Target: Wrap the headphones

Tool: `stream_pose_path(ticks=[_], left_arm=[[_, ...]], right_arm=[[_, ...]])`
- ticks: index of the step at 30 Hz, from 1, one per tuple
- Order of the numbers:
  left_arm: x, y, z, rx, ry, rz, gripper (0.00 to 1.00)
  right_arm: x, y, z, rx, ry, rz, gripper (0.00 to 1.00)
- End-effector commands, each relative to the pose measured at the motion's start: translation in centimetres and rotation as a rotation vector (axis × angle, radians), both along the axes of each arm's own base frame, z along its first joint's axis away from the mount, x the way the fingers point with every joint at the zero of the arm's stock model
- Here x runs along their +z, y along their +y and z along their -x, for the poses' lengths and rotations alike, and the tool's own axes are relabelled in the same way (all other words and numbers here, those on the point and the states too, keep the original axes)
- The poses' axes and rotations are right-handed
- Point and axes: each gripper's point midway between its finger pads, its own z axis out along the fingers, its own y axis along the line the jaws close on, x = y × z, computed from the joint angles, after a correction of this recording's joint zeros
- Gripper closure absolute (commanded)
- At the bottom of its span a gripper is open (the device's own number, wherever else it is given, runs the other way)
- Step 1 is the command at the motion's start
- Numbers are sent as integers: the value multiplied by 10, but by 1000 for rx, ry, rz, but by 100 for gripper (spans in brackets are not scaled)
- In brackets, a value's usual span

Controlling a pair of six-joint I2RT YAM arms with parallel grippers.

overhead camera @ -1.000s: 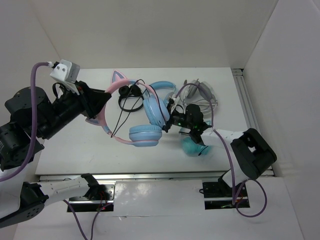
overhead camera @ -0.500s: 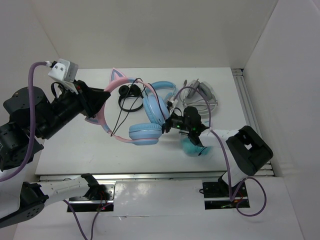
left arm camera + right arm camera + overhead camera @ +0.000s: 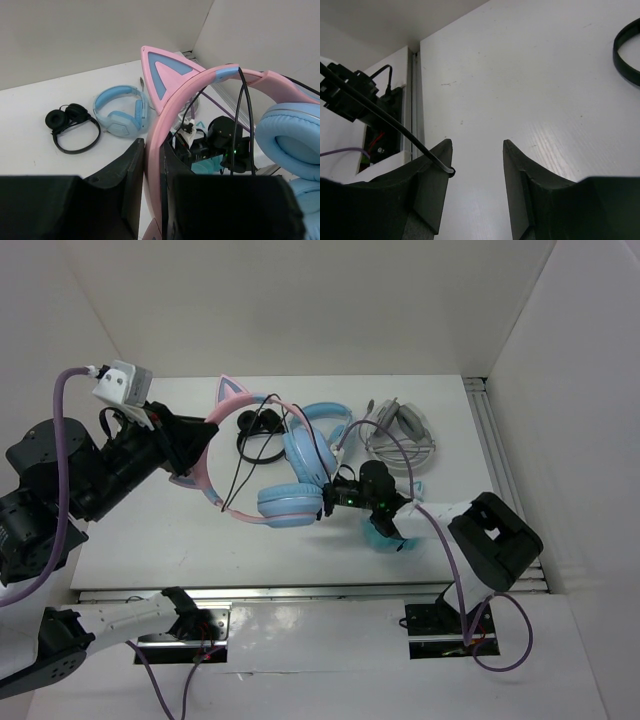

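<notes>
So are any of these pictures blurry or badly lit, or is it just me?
Top external view: even, bright light, soft shadows under the headphones, glare along the table's near edge. Left wrist view: the pink headband is crisp, the left gripper a dark, detail-poor mass. Right wrist view: the right gripper is near-black against the bright table, a thin black cable sharp at one finger.

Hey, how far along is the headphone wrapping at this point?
Early on. Done: the left gripper is clamped on the pink band of the headphones, and the black cable hangs over that band. In hand: the right gripper is open, with what looks like the cable's loose length resting against one finger, not pinched. Left: winding the slack around the band.
</notes>
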Motion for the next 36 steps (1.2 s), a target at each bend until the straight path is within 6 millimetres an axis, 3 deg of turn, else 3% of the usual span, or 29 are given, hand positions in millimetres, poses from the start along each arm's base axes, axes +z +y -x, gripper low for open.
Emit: stream_pose_path(ticks=[1, 7, 11, 22, 32, 36], left_arm=[[44, 2, 4, 2, -97, 166, 100], [44, 3, 3, 15, -97, 166, 100], [46, 5, 2, 23, -104, 173, 100], [46, 7, 1, 35, -109, 166, 100], [46, 7, 1, 35, -109, 166, 100], [45, 8, 3, 35, -109, 166, 100]], right_arm=[[28, 4, 10, 39, -63, -68, 48], [34, 10, 26, 82, -65, -92, 50], [27, 13, 37, 113, -49, -80, 50], [13, 13, 31, 72, -48, -27, 50], [10, 11, 28, 50, -47, -23, 79], [20, 11, 29, 49, -70, -44, 84]])
